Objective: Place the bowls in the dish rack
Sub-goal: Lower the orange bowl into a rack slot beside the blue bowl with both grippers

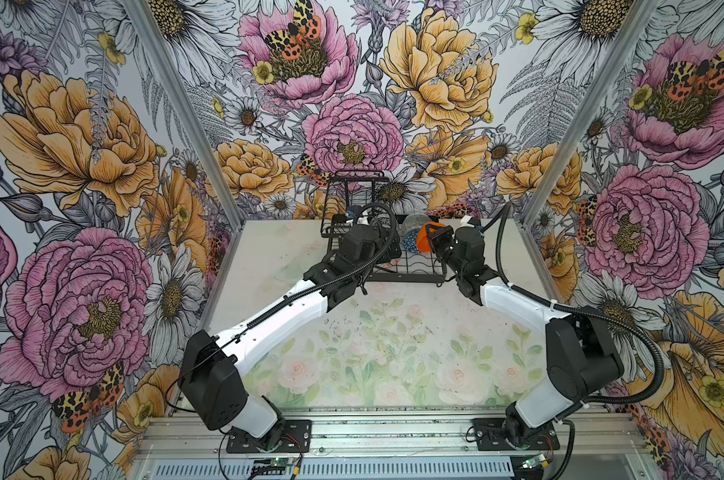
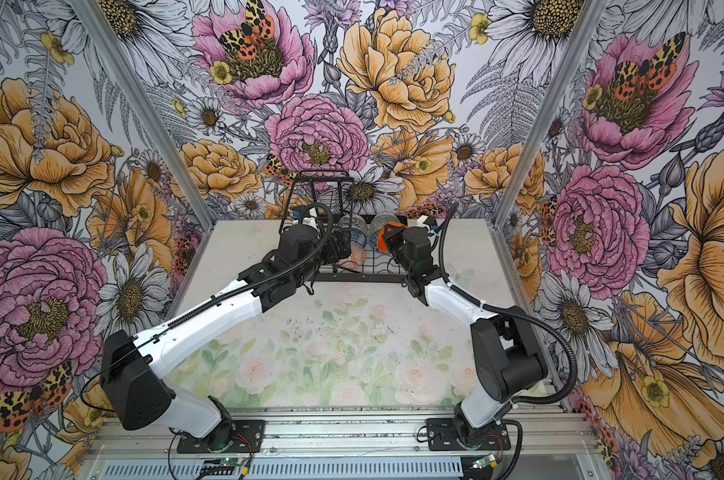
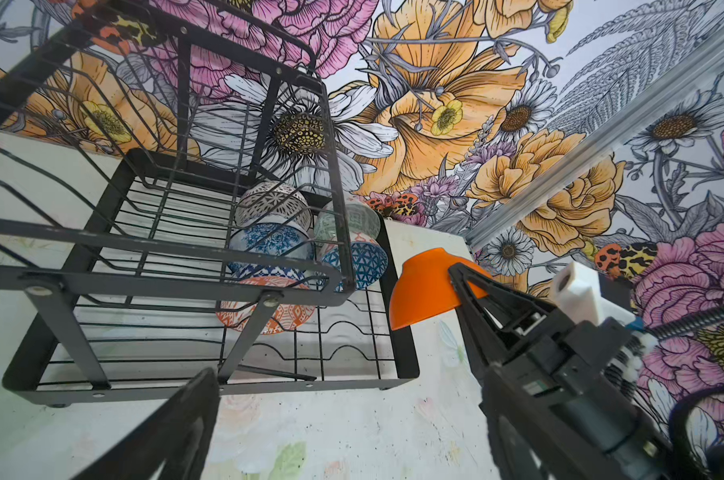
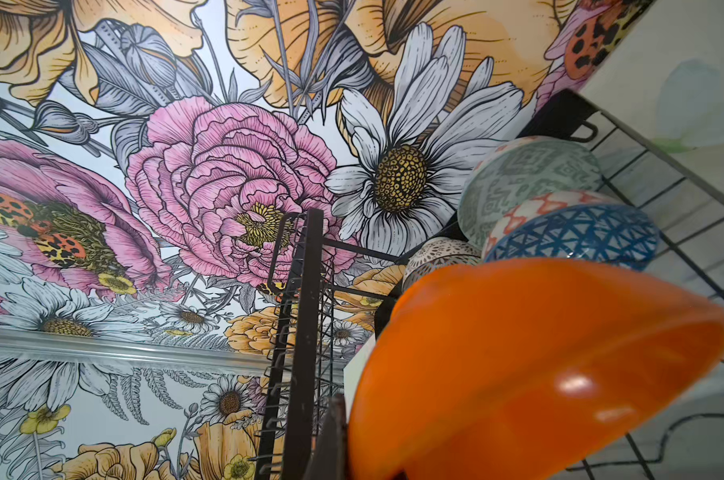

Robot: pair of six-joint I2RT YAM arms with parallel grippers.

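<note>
**Right gripper holds the plain orange bowl at the dish rack's right end**

The right gripper (image 3: 462, 286) is clamped on the rim of the plain orange bowl (image 3: 422, 291), one black finger lying across the bowl's outer wall; the bowl hangs tilted, mouth turned downward, and fills the near part of the right wrist view (image 4: 518, 365); in both top views it sits at the right end of the black wire dish rack (image 1: 410, 274), just beside the blue-triangle bowl (image 3: 358, 262), with a gap between them in the left wrist view.

The left gripper (image 2: 340, 245) has its jaws spread wide and grips nothing; it points at the rack from the left.

Five bowls stand tilted on the rack's wavy-wire base: the blue-triangle bowl leans against the grey-green bowl (image 3: 352, 218); beside them, under the raised upper basket (image 3: 327, 166), the dark-and-white bowl (image 3: 271, 203), the blue-speckled bowl (image 3: 268, 245) and the orange-white patterned bowl (image 3: 264, 316) lie in a row.

The rack stands at the far edge of the flower-printed tabletop (image 1: 393, 353).
</note>
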